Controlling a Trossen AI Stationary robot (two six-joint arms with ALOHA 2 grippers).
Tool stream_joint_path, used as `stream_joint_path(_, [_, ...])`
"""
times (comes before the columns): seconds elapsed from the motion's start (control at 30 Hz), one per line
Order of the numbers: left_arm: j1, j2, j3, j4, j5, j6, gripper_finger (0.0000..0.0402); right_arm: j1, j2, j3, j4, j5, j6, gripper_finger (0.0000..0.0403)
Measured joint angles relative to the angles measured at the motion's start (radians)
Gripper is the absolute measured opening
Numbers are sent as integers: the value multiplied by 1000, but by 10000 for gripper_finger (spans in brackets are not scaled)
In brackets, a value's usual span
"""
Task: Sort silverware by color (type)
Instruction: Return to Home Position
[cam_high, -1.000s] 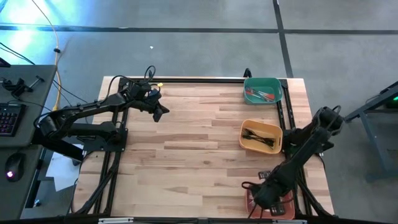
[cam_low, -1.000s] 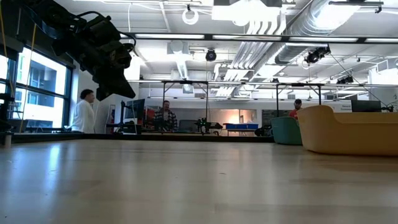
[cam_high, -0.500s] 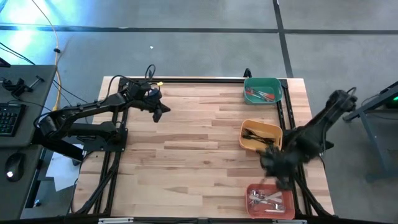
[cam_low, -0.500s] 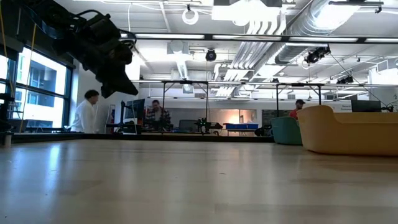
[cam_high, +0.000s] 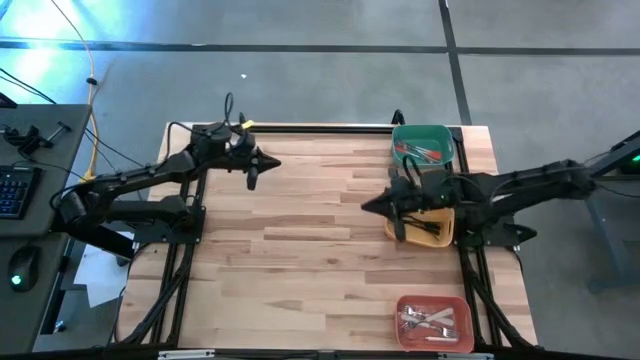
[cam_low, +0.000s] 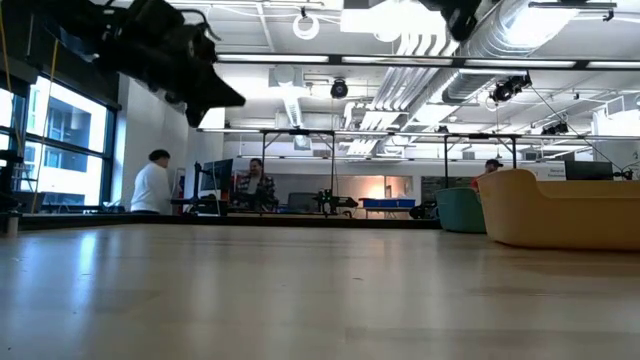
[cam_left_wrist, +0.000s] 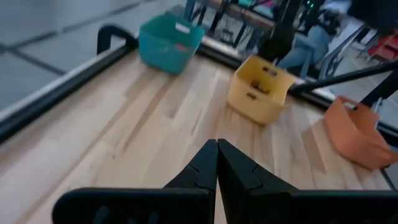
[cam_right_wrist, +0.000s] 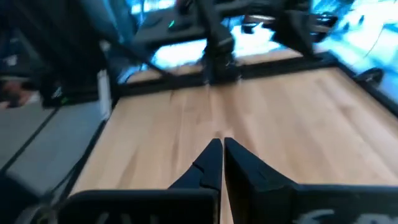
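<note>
Smooth planked wood table (cam_high: 300, 250), matt plastic yellow bin (cam_left_wrist: 260, 92)

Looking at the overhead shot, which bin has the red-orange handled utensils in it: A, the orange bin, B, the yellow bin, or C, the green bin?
C: in the high view the red-orange handled utensils lie inside the green bin, the one nearest the table's corner.
</note>
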Motion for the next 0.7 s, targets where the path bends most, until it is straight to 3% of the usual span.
stream_joint_path(0.1, [0,-56,0,3,2,1,0,-86,-27,-132,174,-25,-11,0])
stream_joint_path(0.23, [0,-150,0,-10,6,1,0,-161,-97,-274,275,-12,-11,0])
stream_joint_path(0.43, [0,-273,-6,-97,5,10,0,-220,-292,-418,301,9,-6,0])
stream_joint_path(0.7, [0,-469,-154,-60,5,-51,0,-237,-612,-570,301,93,-23,0])
